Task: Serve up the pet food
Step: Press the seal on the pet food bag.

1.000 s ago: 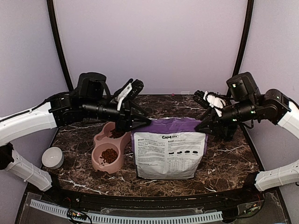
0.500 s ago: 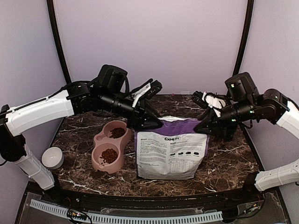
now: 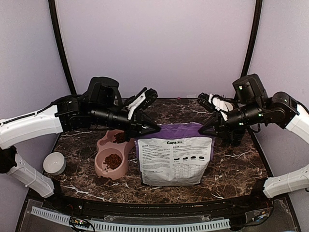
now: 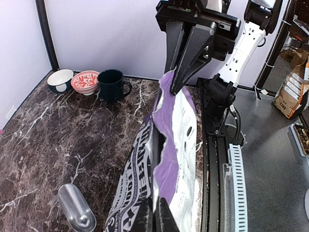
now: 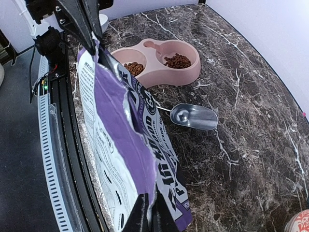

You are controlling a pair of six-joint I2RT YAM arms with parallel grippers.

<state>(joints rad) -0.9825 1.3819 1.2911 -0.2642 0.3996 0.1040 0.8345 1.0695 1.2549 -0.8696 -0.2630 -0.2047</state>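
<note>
Left gripper [image 3: 155, 128]: jaws closed, pinching the left top corner of the purple-and-white bag [image 3: 175, 159]. Right gripper [image 3: 202, 130]: jaws closed, pinching the opposite top corner. In both wrist views the bag's upper edge is stretched between the two grippers, purple inner face showing at the torn mouth. The bag's printed white face is turned toward the near table edge.

Pet food [image 3: 113, 160]: in the pink double bowl [image 3: 102, 171], left of the bag on the marble table [image 3: 231, 164]. Reddish-brown kibble sits in both compartments, and the near one has the larger heap.

A metal scoop [image 5: 193, 116] lies on the marble just beside the bag's far side. A white bowl [image 3: 54, 163] stands at the table's left edge
</note>
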